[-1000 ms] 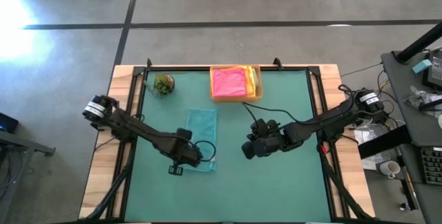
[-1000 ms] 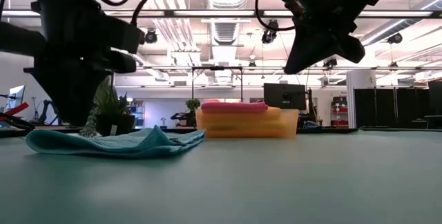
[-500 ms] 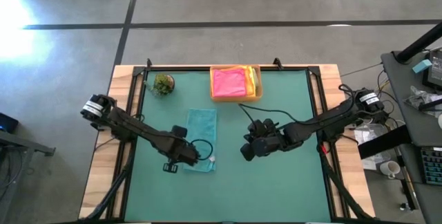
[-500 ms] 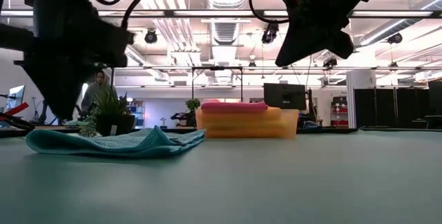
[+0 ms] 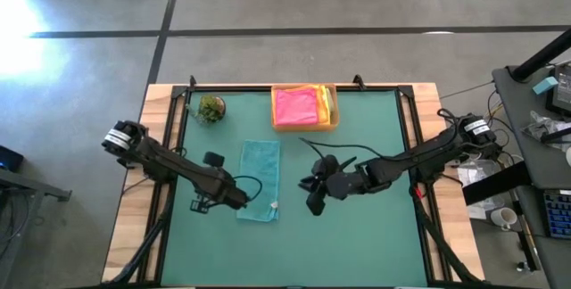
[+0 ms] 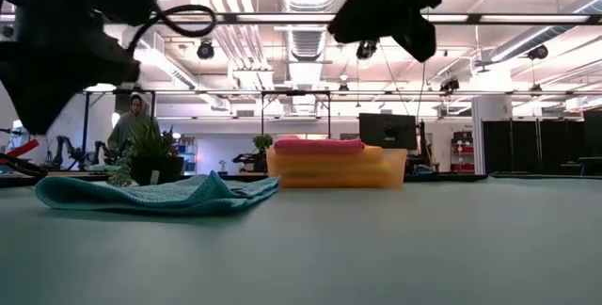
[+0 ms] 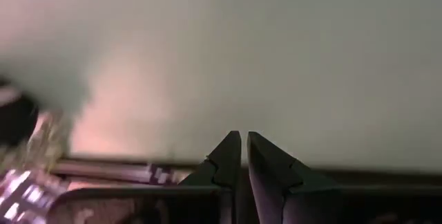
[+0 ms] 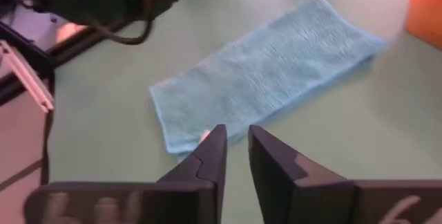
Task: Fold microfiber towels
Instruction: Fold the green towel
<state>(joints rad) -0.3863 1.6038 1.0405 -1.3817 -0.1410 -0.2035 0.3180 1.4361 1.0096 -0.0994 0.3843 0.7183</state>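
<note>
Towel folding part done: one teal cloth folded once, others stacked in the tray.

Nearest the front edge, the teal towel (image 5: 260, 180) is seen lying flat on the green tabletop (image 5: 357, 235) as a long rectangle, held by neither arm; a further fold is judged outstanding. The left gripper (image 5: 200, 205), jaws pressed together, is raised beside it; the right gripper (image 5: 312, 207), jaws slightly parted and empty, hovers near. Farther back, the pink towel (image 5: 297, 107) tops a stack in the tray (image 5: 332, 125); the plant ball (image 5: 211, 108) stands clear.
</note>
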